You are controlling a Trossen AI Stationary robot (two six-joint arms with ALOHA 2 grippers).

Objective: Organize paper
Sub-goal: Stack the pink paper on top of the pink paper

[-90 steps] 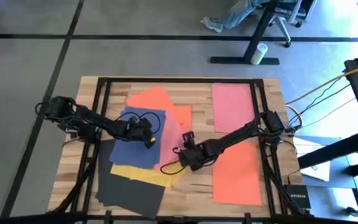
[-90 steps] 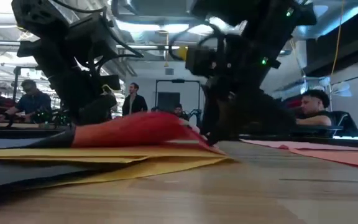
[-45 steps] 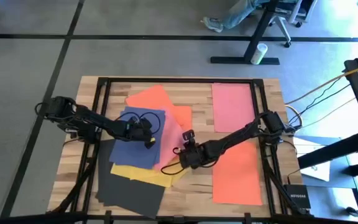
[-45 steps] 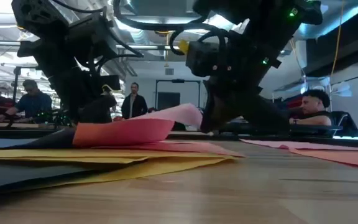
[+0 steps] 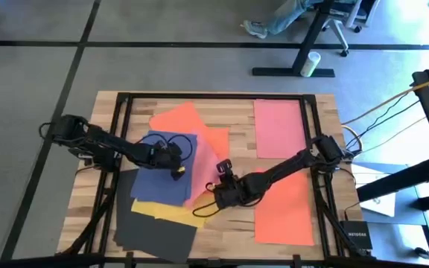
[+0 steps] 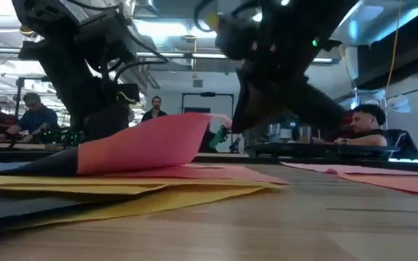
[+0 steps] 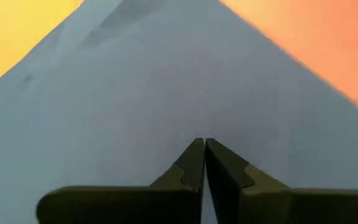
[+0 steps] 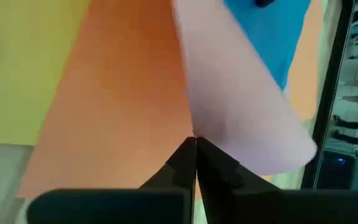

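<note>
So the right hand (image 5: 213, 198) has its fingers pinched closed on the edge of a pink flat matte paper sheet (image 6: 147, 141), peeling it up off the messy stack near the middle of the wooden slatted table (image 5: 237, 234). In the low view that sheet curls up in a soft arc, so it's light and floppy, no stiffness at all. I'd only grab these by an edge or corner, since the flat faces give nothing to hold.

The left hand (image 5: 176, 170) sits fingers-together, pressed on the navy blue paper sheet (image 5: 161, 175), probably pinning the pile so it doesn't slide.

Yellow (image 5: 171, 211) and dark grey-black sheets (image 5: 155, 234) sit underneath toward the table's front-left corner. Two pinkish-orange sheets (image 5: 280, 126) lie separate along the right side.
</note>
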